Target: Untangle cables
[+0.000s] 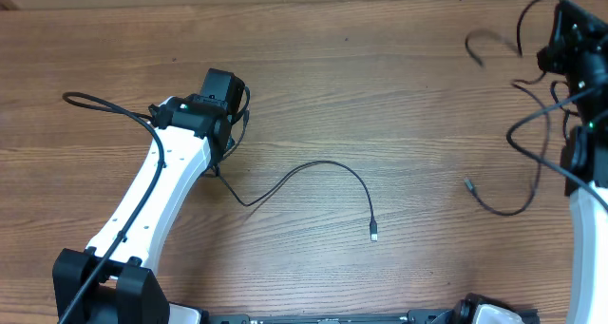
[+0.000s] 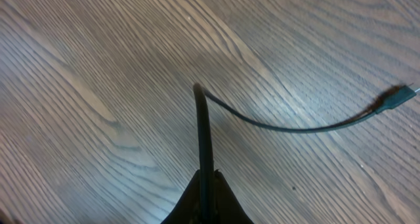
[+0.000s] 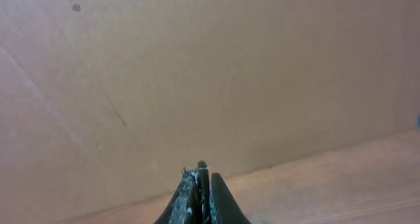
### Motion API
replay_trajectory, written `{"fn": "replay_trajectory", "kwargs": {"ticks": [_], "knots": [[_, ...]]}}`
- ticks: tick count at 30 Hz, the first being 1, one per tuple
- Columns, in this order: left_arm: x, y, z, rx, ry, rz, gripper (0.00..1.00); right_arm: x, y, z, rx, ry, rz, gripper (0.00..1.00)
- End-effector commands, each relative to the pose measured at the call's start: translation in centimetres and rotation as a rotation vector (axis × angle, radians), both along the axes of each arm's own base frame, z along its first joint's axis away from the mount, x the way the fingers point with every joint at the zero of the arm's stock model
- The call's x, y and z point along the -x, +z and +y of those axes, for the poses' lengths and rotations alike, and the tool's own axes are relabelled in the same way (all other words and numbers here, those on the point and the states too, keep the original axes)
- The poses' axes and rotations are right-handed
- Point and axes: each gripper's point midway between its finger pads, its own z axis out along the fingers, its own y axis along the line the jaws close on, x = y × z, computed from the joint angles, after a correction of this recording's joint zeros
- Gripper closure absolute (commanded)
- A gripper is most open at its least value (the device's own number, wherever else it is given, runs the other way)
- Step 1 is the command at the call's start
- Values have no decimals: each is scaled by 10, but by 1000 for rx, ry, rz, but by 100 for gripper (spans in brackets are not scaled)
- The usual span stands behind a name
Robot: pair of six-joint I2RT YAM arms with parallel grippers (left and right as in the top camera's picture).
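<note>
**Two robot arms each pinching a thin black cable over a wooden worktop**

Seen from overhead, the wood-grain worktop [image 1: 399, 86] filled the picture, with a white and black arm at each side.

The left hand [image 2: 205, 192] sat at centre left, its fingers pressed together on the left cable [image 1: 323, 164]. In the left wrist view, this thin black cord ran straight out from between the fingertips, bent sharply and swept off to the right. From above, it curved in a wide arch across the middle of the worktop. It ended in a small silver-tipped plug [image 1: 374, 233], which lay flat on the wood.

The right hand [image 3: 202, 196] was at the far upper right. In the right wrist view, its fingers were closed on a thin dark cord end with a pale tip, in front of a plain brown board [image 3: 197, 66]. From above, the right cable [image 1: 508, 210] looped down beside that arm and along the worktop. Its small plug end [image 1: 468, 183] lay well apart from the left cable's plug. Another thin strand [image 1: 483, 41] near the right hand showed only as a blur.
</note>
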Motion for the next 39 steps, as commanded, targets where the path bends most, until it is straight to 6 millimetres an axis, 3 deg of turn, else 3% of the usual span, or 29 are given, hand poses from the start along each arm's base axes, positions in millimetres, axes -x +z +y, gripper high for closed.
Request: {"fn": "replay_trajectory", "kwargs": {"ticks": [1, 2, 7, 11, 14, 16, 18, 20, 25, 26, 29, 31, 34, 35, 37, 38, 39], "knots": [[1, -4, -6, 43, 18, 3, 96, -8, 44, 11, 42, 86, -129, 96], [1, -5, -7, 48, 17, 3, 96, -10, 52, 12, 46, 95, -153, 96], [1, -5, -8, 57, 17, 1, 96, -32, 138, 5, 96, 97, -338, 96], [-2, -6, -13, 83, 13, -7, 96, -56, 186, -8, 133, 66, -443, 96], [-3, -6, -13, 84, 13, -12, 96, -77, 210, -15, 154, 60, -504, 96], [-3, -6, -13, 85, 13, -13, 96, -95, 208, -30, 147, 3, -492, 96], [-3, -6, -13, 85, 13, -13, 96, -113, 191, -50, 146, -83, -450, 96], [-4, -6, -13, 86, 13, -14, 96, -145, 139, -76, 164, -172, -323, 96], [-4, -6, -13, 85, 13, -16, 96, -194, 24, -102, 190, -198, -49, 96], [-4, -6, -13, 85, 12, -16, 96, -199, 9, -107, 192, -212, -15, 96], [-4, -5, -13, 86, 13, -18, 96, -216, -61, -120, 167, -235, 135, 96], [-7, -5, -15, 95, 12, -29, 96, -224, -135, -122, 134, -218, 299, 96], [-9, -7, -21, 129, 6, -34, 96, -224, -190, -122, 107, -205, 426, 96], [-10, -7, -22, 137, 4, -36, 96, -220, -207, -121, 96, -200, 475, 83], [-11, -7, -23, 141, 3, -38, 96, -218, -212, -121, 89, -200, 498, 50], [-11, -7, -24, 146, 2, -40, 96, -216, -207, -120, 80, -202, 497, 13], [-14, -7, -30, 174, -7, -49, 96, -213, -197, -119, 65, -208, 491, 0]]}}
